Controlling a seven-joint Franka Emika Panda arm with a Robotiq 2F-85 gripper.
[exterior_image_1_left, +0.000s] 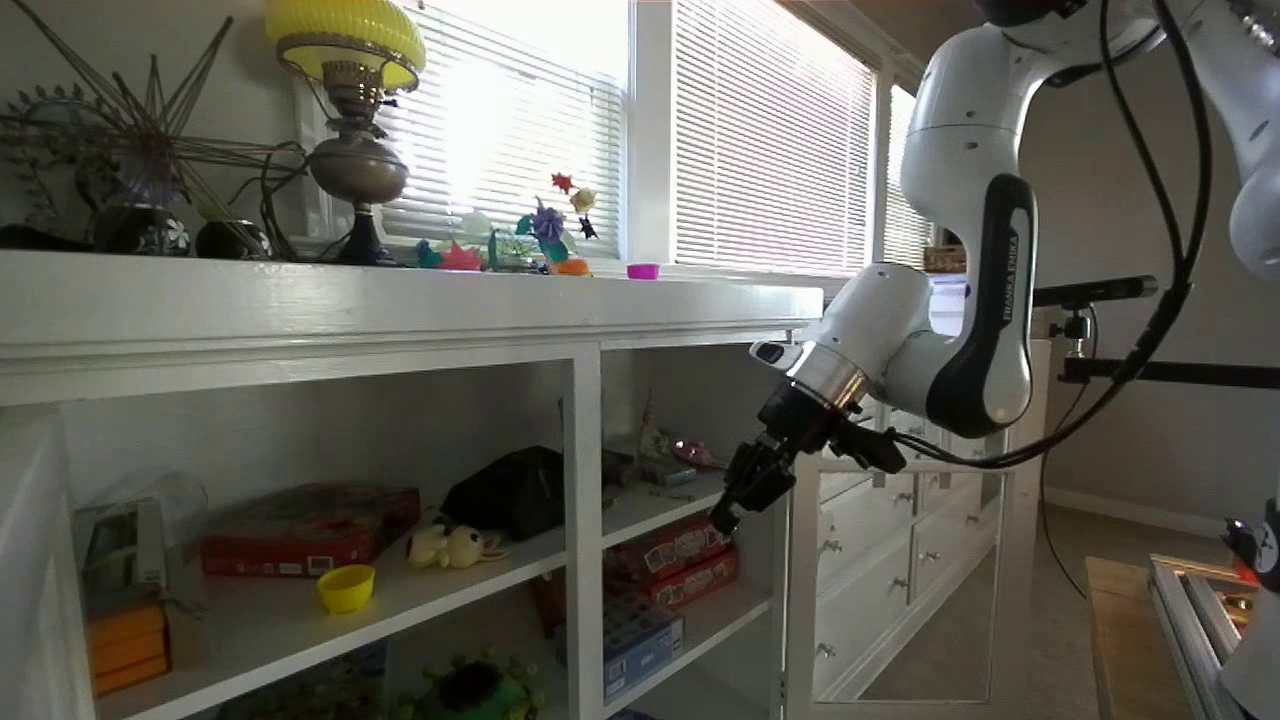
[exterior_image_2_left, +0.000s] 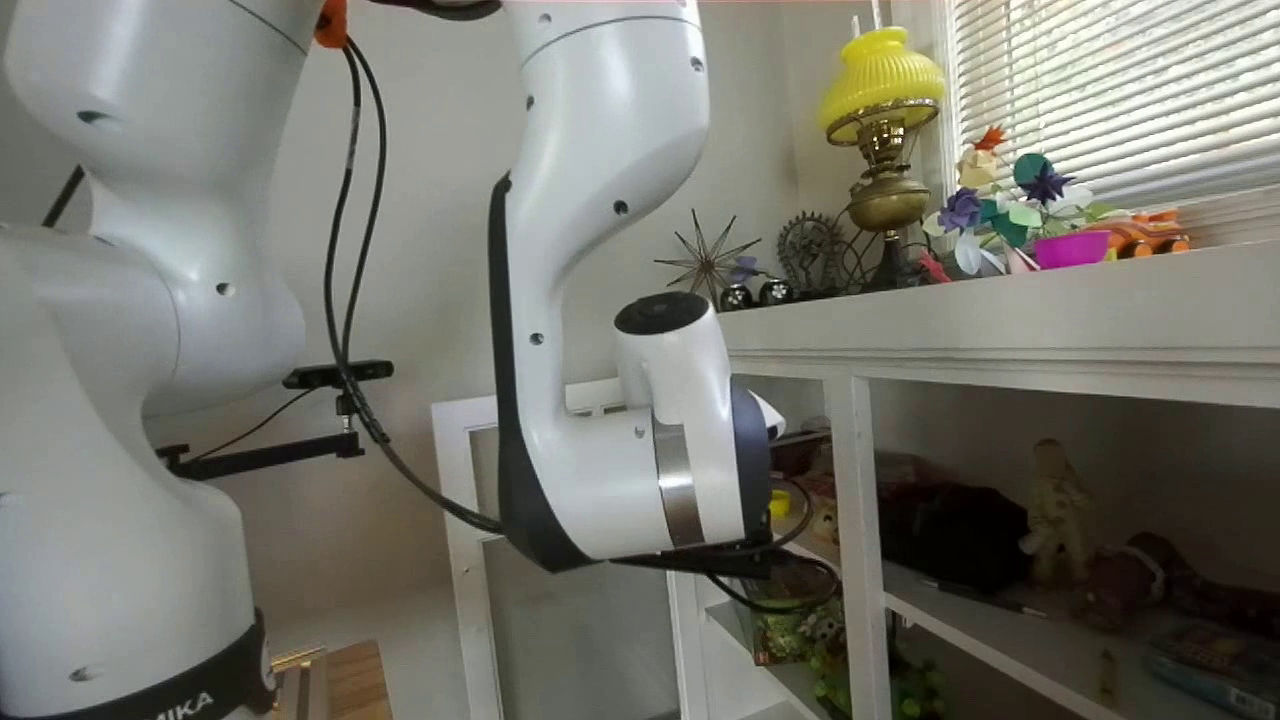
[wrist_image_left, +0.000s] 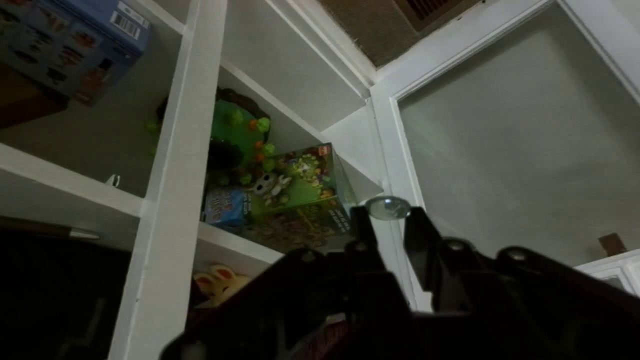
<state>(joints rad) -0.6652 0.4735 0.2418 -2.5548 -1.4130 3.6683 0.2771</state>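
Note:
My gripper (wrist_image_left: 384, 216) is shut on a small clear oval glass piece (wrist_image_left: 388, 208), held between its black fingertips. In an exterior view the gripper (exterior_image_1_left: 728, 512) points down and toward the shelves, in front of the white cabinet's right part. The glass piece is too small to make out there. In an exterior view the arm's wrist (exterior_image_2_left: 690, 450) hides the gripper. Nearby in the cabinet are red boxes (exterior_image_1_left: 690, 560) and a blue box (exterior_image_1_left: 645, 645). In the wrist view a green box with a bunny picture (wrist_image_left: 295, 185) lies beyond the fingers. A yellow cup (exterior_image_1_left: 345, 588) sits on the left shelf.
A white divider (exterior_image_1_left: 585, 540) splits the shelves. A glass-paned cabinet door (exterior_image_2_left: 580, 600) stands open beside the arm. A yellow lamp (exterior_image_1_left: 350, 60), paper flowers (exterior_image_1_left: 548, 225) and a pink cup (exterior_image_1_left: 643, 271) stand on the cabinet top. A plush toy (exterior_image_1_left: 452, 545) and black bag (exterior_image_1_left: 512, 492) share the shelf.

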